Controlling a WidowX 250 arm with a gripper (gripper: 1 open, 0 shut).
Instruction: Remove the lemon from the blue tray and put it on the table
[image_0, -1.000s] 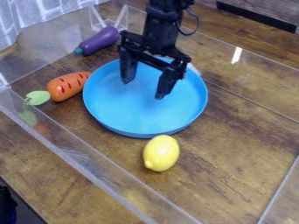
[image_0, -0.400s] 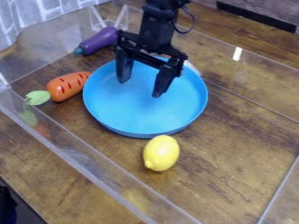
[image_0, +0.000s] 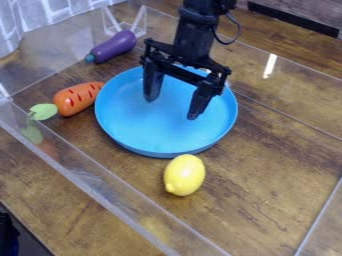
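Fingers (image_0: 175, 104) spread wide, tips pointing down over the blue tray, nothing gripped between. Height above the tray floor: cannot tell from this one view.

Working left to right. At far left, orange carrot (image_0: 78, 98), green top toward the near side, lying just beside the tray's left rim. A little farther right and toward the back, purple eggplant (image_0: 114, 46), lying outside the tray, behind its left part. Mid-view, blue tray (image_0: 160, 141), round, low-rimmed, bright; black arm (image_0: 195, 38) reaching in over it from the back. No lemon inside. Slightly right of the tray's middle and nearer the camera, lemon (image_0: 185, 175), outside the dish, on the tabletop (image_0: 274, 130), right by the near rim; whether quite free of that rim, cannot tell. Farther right, bare dark planks, glossy.

Step in hand, as judged: the finish. Lemon out of the dish and down on the wood, as asked; no grasp or carry apparently left to do. Next move: lift straight up and draw back toward the rear, fingers kept apart, clear of the rim. Main risk: snagging the rim and shoving the tray into the lemon, perhaps rolling it.
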